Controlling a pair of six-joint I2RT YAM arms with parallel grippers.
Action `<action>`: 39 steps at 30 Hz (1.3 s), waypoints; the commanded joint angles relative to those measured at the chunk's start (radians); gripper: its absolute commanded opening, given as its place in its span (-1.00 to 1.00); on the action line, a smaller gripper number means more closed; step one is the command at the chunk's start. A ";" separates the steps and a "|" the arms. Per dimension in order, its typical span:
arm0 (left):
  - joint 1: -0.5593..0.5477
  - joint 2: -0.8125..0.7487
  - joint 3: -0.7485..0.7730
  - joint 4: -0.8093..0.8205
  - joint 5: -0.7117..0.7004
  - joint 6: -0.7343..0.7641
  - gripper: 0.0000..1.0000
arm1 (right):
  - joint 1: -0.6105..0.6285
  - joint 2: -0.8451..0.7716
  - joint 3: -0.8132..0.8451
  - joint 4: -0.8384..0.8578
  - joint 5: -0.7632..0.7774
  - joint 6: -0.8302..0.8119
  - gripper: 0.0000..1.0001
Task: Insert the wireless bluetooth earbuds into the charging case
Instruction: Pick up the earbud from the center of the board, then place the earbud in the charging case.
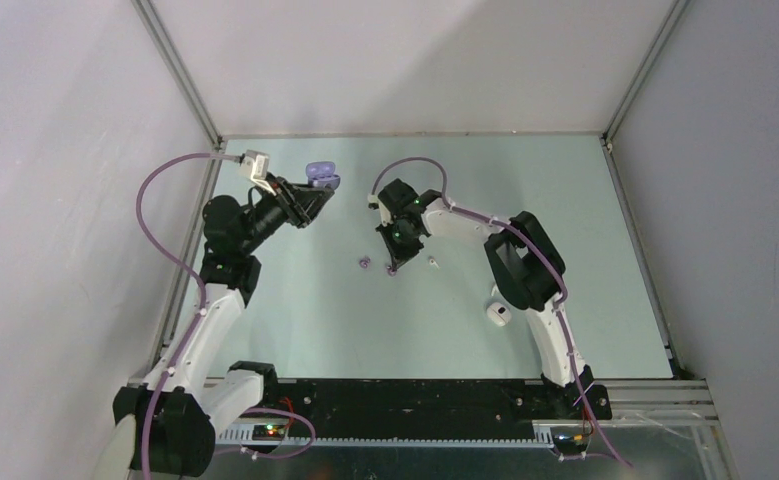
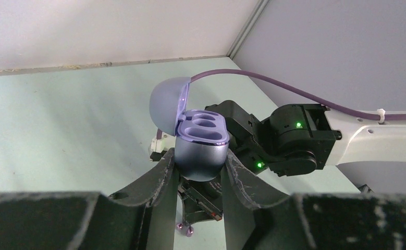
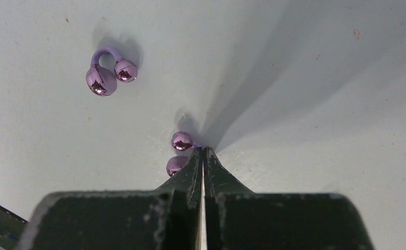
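A: right gripper (image 3: 203, 151), state?
B: jaws pressed almost together, only a hairline slit between them; tips down at the table (image 3: 320, 78); I judge it is pinching the band of the near purple earbud (image 3: 181, 141); the band is hidden between the tips, so that is a call, not a sighting; the bud's two shiny balls sit just left of the tips.
A: axis of that bud?
B: the two balls line up roughly along the fingers' own direction; the band would bridge sideways into the jaws.
A: the other purple one?
B: second purple earbud (image 3: 107, 73) lies loose on the table, farther out and to the left, apart from the fingers; band arched away from the camera.
A: case?
B: charging case (image 2: 200, 148) is clamped in the left gripper (image 2: 199, 169), one finger on each flank; lid (image 2: 167, 104) swung open; wells (image 2: 205, 125) both empty, facing up.
A: relation the next move turns on?
B: in the top view the case sits up and left of the right gripper, well apart and off the table; the bud has to lift and travel that way, ball-end down into a well; thin-band grip, so it could twist.
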 commanded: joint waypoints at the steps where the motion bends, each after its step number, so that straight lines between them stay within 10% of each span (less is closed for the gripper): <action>1: 0.010 0.000 -0.004 0.047 -0.001 -0.008 -1.00 | 0.006 -0.054 -0.004 -0.008 0.060 -0.032 -1.00; 15: 0.010 0.049 -0.016 0.088 0.032 0.063 -1.00 | -0.001 -0.328 -0.093 0.129 0.186 -0.462 -1.00; 25: -0.057 0.176 0.094 0.073 0.119 0.252 -1.00 | -0.034 -0.718 -0.287 0.534 0.244 -0.850 -1.00; 39: -0.203 0.352 0.313 0.130 0.090 0.166 -1.00 | -0.008 -0.851 -0.352 0.893 0.178 -0.888 -1.00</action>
